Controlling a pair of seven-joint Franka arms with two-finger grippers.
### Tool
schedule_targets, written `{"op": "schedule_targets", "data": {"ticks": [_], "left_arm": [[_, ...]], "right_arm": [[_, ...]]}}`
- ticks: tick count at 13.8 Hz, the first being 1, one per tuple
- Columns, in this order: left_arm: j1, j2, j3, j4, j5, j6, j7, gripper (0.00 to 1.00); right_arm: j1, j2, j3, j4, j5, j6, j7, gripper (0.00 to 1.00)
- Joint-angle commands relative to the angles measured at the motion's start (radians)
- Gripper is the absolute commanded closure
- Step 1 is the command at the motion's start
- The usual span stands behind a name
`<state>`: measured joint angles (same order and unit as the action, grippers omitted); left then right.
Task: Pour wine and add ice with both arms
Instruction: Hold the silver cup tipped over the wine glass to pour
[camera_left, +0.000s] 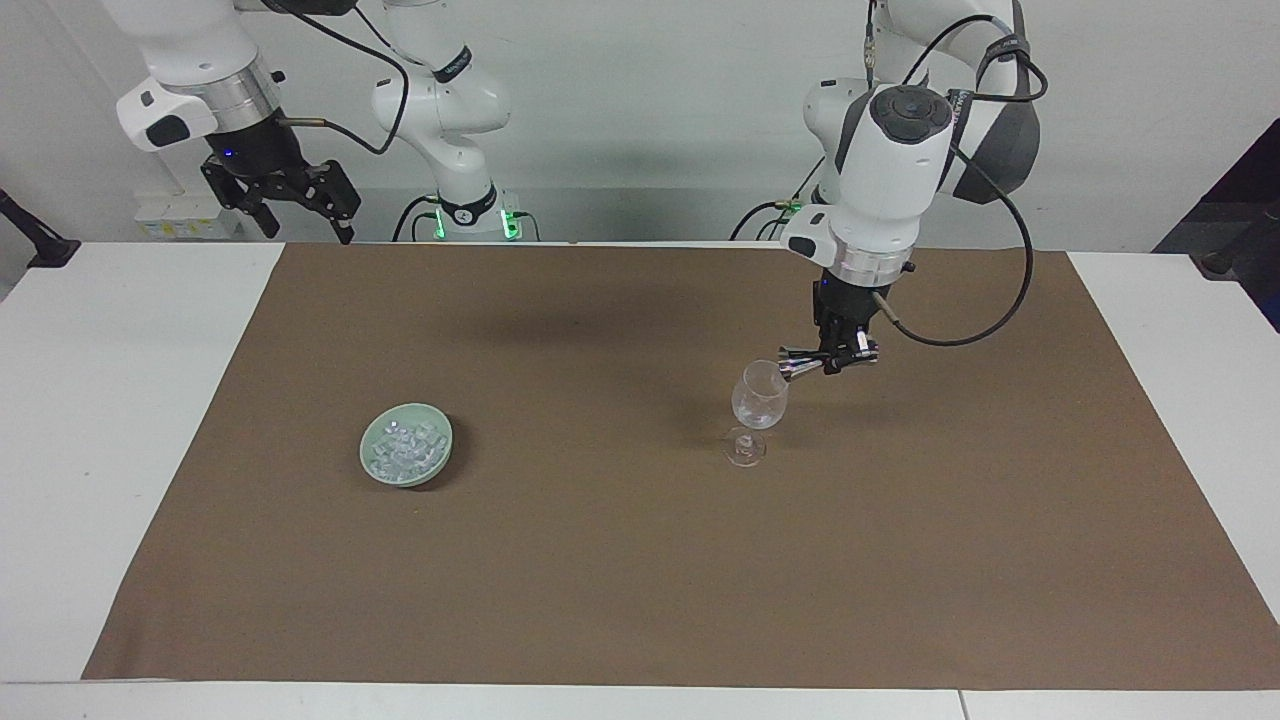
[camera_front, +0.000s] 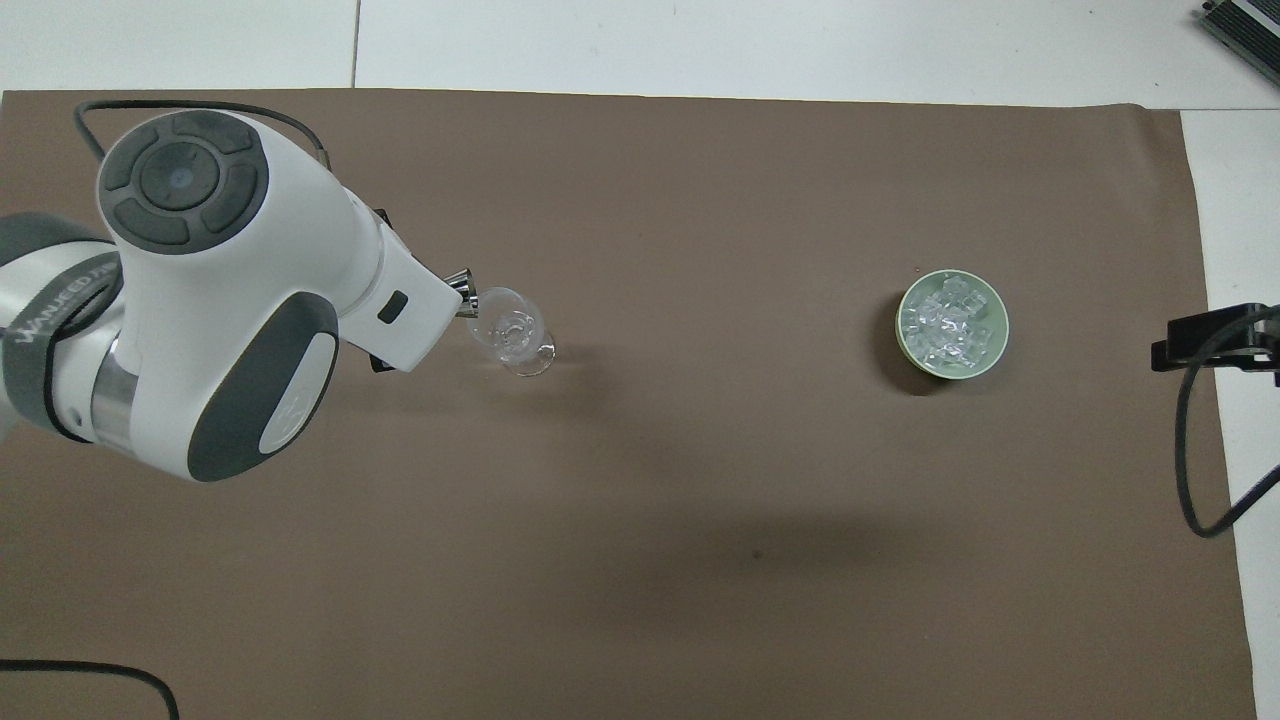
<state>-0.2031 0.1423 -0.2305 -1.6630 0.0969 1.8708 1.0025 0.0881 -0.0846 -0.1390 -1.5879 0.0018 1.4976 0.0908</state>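
Observation:
A clear stemmed wine glass (camera_left: 758, 402) (camera_front: 508, 335) stands upright on the brown mat. My left gripper (camera_left: 848, 356) hangs just above and beside its rim, shut on a small silver jigger (camera_left: 800, 366) (camera_front: 461, 291). The jigger lies tipped on its side with its mouth at the glass's rim. No wine is in view. The ice (camera_left: 405, 448) (camera_front: 950, 325) is heaped in a pale green dish (camera_left: 368, 462) (camera_front: 905, 345) toward the right arm's end of the table. My right gripper (camera_left: 305, 225) waits open, raised over the table's edge at that end.
A brown mat (camera_left: 640, 580) covers most of the white table (camera_left: 100, 400). The left arm's bulky wrist (camera_front: 220, 290) hides the mat beneath it in the overhead view. Black cables (camera_front: 1195, 470) hang by the right gripper.

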Motion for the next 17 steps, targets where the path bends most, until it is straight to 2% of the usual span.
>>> {"op": "schedule_targets", "data": {"ticks": [1, 11, 14, 17], "left_arm": [[-0.016, 0.011, 0.01, 0.029, 0.052, -0.025, -0.022, 1.0], [-0.009, 0.025, 0.011, 0.042, 0.049, -0.018, -0.019, 1.0], [0.045, 0.019, 0.017, 0.042, -0.037, -0.024, 0.004, 1.0], [0.167, 0.022, 0.019, 0.037, -0.194, -0.024, 0.187, 1.0]], "right_arm": [[0.001, -0.02, -0.004, -0.021, 0.012, 0.012, -0.019, 0.0], [0.001, -0.02, -0.004, -0.021, 0.01, 0.012, -0.019, 0.0], [0.001, -0.02, -0.004, -0.021, 0.012, 0.012, -0.019, 0.0], [0.001, -0.02, -0.004, -0.021, 0.012, 0.012, -0.019, 0.0]]}}
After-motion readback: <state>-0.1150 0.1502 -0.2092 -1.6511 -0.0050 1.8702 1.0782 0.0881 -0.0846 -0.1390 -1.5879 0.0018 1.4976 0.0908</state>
